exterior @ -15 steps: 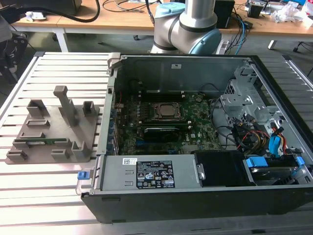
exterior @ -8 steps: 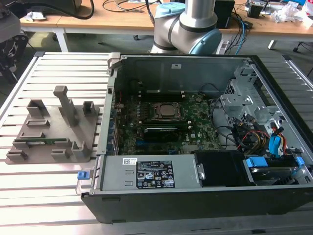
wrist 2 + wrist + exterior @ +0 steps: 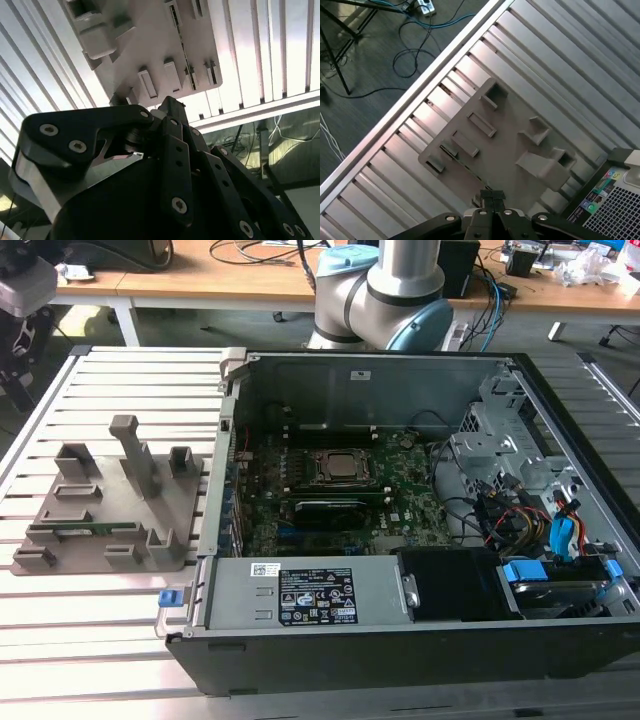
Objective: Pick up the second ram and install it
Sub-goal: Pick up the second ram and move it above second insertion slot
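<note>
The second ram [image 3: 85, 530] is a thin green stick lying on edge in a slot of the gray fixture [image 3: 150, 540], on the slatted table at the exterior view's left. In the first wrist view the ram [image 3: 466, 166] shows as a dark thin line in the fixture [image 3: 510, 150]. My gripper [image 3: 492, 194] hangs well above the fixture there, its two dark fingers pressed together with nothing between them. In the second wrist view the gripper [image 3: 170, 104] points toward the fixture [image 3: 150, 45] and the ram [image 3: 182, 47].
An open computer case [image 3: 400, 640] lies at the exterior view's right, with the green motherboard [image 3: 400, 510] and its processor socket [image 3: 340, 468] inside. Cables and a drive bay [image 3: 550, 540] crowd its far right. The arm's base [image 3: 380, 290] stands behind the case.
</note>
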You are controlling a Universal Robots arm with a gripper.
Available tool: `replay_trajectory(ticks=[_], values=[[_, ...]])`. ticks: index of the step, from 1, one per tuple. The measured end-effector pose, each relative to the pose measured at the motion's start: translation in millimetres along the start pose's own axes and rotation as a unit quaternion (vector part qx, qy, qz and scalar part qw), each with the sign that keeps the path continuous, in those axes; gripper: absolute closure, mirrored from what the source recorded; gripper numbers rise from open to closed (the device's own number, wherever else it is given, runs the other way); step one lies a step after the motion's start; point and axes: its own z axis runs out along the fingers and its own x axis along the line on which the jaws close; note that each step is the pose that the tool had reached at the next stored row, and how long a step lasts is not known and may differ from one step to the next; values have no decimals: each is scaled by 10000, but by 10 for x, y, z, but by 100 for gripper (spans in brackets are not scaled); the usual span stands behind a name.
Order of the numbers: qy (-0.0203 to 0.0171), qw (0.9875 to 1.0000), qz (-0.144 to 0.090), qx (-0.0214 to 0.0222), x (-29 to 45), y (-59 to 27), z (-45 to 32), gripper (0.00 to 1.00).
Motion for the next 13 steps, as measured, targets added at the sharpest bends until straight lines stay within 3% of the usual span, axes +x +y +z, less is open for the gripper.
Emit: replay_trajectory(ticks=[3,8,13], values=[[12,9995,-300,-7,-1,1,0,89],[28,9973,-733,-17,-3,3,0,89],[45,9931,-1171,-26,-4,4,0,89]])
